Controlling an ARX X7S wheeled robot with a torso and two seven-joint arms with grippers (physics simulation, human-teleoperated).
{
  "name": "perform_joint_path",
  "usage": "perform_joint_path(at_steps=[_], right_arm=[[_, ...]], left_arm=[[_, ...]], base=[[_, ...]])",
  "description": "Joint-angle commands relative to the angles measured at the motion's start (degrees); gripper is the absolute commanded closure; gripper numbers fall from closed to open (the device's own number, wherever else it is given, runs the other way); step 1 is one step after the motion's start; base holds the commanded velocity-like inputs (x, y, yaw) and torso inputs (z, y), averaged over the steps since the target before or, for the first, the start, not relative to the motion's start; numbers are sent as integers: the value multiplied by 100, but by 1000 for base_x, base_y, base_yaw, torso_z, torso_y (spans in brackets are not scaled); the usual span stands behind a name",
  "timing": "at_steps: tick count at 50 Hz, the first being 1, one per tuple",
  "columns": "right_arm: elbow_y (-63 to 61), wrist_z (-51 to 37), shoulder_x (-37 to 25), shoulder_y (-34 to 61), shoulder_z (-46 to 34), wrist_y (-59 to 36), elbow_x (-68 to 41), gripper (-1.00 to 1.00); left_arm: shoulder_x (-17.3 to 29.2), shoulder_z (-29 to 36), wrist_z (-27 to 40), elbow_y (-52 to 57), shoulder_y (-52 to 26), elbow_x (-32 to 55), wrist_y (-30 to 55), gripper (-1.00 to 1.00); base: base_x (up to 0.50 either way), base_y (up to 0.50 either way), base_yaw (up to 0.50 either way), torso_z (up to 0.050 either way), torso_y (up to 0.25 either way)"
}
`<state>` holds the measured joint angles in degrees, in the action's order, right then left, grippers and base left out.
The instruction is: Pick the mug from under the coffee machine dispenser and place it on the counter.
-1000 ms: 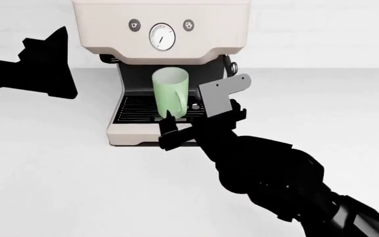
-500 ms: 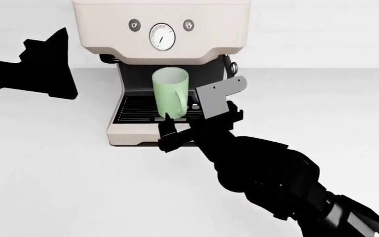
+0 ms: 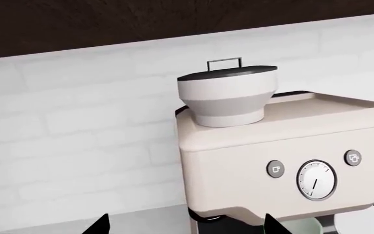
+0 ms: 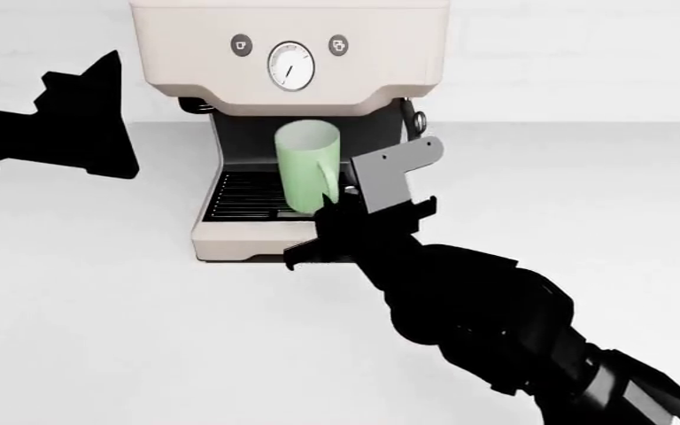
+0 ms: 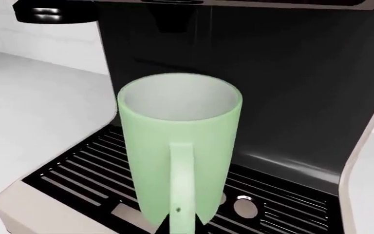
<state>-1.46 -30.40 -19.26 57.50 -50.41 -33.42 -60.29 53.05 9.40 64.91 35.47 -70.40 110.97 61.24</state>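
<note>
The pale-green mug (image 4: 305, 164) stands upright on the black drip grate (image 4: 240, 199) in the dark recess of the cream coffee machine (image 4: 293, 35). My right gripper (image 4: 337, 212) is at the mug's front, shut on its green loop handle. In the right wrist view the mug (image 5: 174, 141) fills the middle and its handle runs down between my black fingertips (image 5: 164, 228). My left gripper (image 4: 110, 106) is open and empty, held high to the left of the machine. Its wrist view shows the machine's front (image 3: 252, 156) and gauge. The white counter (image 4: 104, 310) spreads around the machine.
A grey bean hopper (image 3: 227, 95) with a dark lid sits on top of the machine. A steam wand (image 4: 414, 115) hangs at the machine's right side, close to my right wrist. A white brick wall (image 3: 76, 122) stands behind, with dark cabinets (image 3: 109, 19) above.
My right gripper's fingers, apart on either side of the handle before, have closed on the mug's handle. The mug still stands on the grate. The left arm has not moved.
</note>
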Motion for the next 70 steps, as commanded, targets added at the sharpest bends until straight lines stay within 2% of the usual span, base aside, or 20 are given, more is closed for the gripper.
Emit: perform_joint_path(at_steps=[1,26,70], right_arm=[[-80,-20,-37,22,8,-4,27,100],[-606,-73,-365,-192,-83,-73,-52,100],[-3792,-1671,-1591,-828,53,-388,-651,100]], left_arm=[[9,9,-15,14,11,-8,-29,-100],[25,40,-28,18,-26,-62,-74,-100],[84,66,6,37,-149,13,-201,-100]], base=[[0,0,0,0,0],[0,0,0,0,0],[0,0,0,0,0]])
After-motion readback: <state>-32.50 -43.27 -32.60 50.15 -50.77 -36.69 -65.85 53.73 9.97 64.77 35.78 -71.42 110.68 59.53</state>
